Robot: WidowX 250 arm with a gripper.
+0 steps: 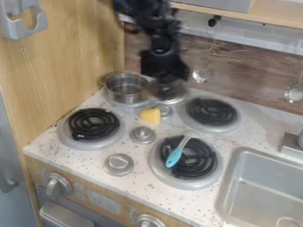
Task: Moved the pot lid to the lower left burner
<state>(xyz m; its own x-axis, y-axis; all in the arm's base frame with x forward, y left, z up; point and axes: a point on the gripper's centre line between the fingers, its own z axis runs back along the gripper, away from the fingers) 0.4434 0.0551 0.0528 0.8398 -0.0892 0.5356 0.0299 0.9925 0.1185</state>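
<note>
Black gripper (168,82) at pot lid (169,93), open or closed cannot tell, lid beside metal pot (126,91), blue-handled utensil (174,157) on lower right burner (202,160)

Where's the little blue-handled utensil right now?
In the camera view, the blue-handled utensil lies across the lower right burner, between the round metal knobs on its left and the sink on its right.

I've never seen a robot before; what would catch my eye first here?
Probably the black gripper hanging at the back of the stove, with a metal lid beneath it, beside the pot. Next, the bright blue-handled utensil lying across the front right burner, and the small yellow thing near the stove's middle.
</note>
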